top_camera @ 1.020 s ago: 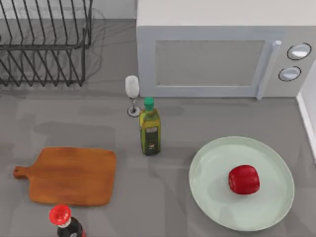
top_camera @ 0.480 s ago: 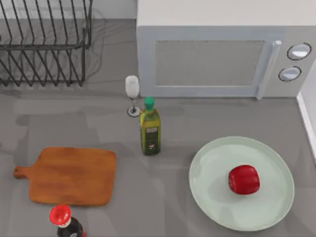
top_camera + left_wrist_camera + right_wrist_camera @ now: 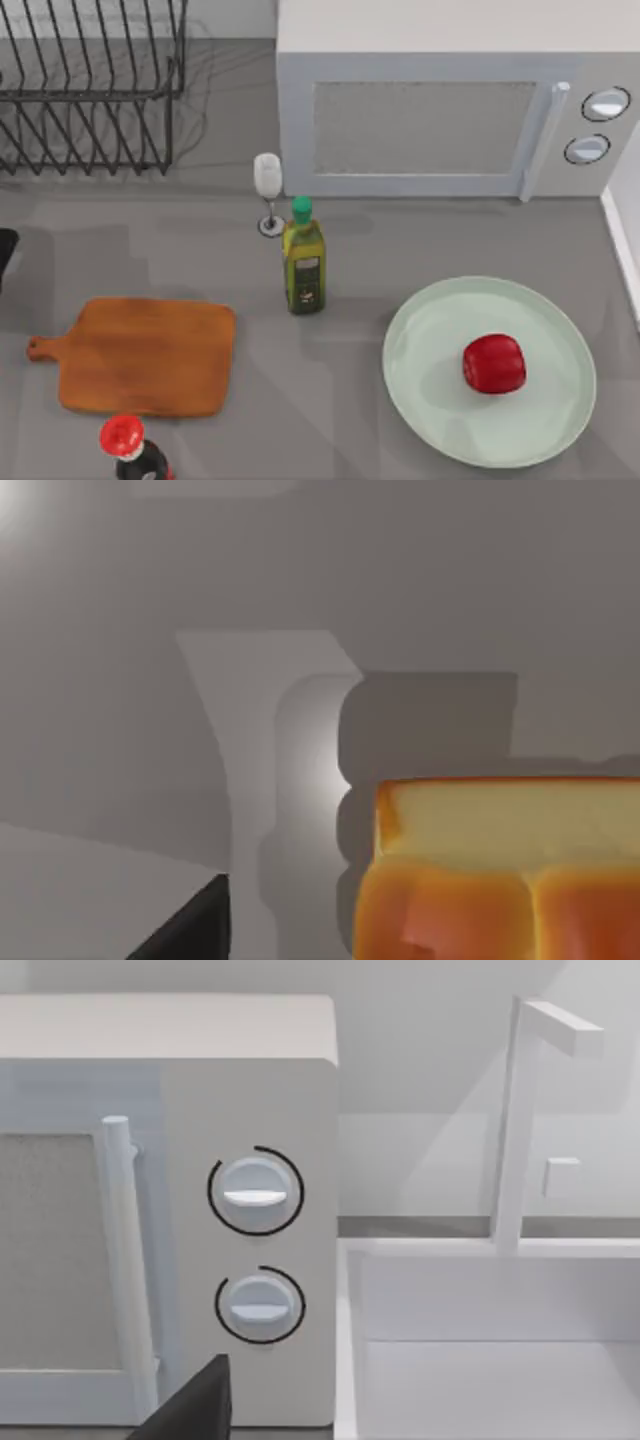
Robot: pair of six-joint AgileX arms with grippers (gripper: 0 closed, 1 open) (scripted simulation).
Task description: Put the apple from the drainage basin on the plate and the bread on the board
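Sitting on the plate [image 3: 560,420], the apple [image 3: 494,363] is done, while the bread [image 3: 505,870] is showing close under the left wrist camera and the board [image 3: 145,355] is lying bare. Can't tell either gripper's jaw state; a loose hold is risking the bread dropping short of the board, near the red-capped bottle [image 3: 130,450].

A grey table [image 3: 420,240] runs under a pale wall, with a white microwave [image 3: 440,110] at the back, a black wire dish rack [image 3: 90,90] at the back left, and a white sink basin [image 3: 500,1360] beside the microwave.
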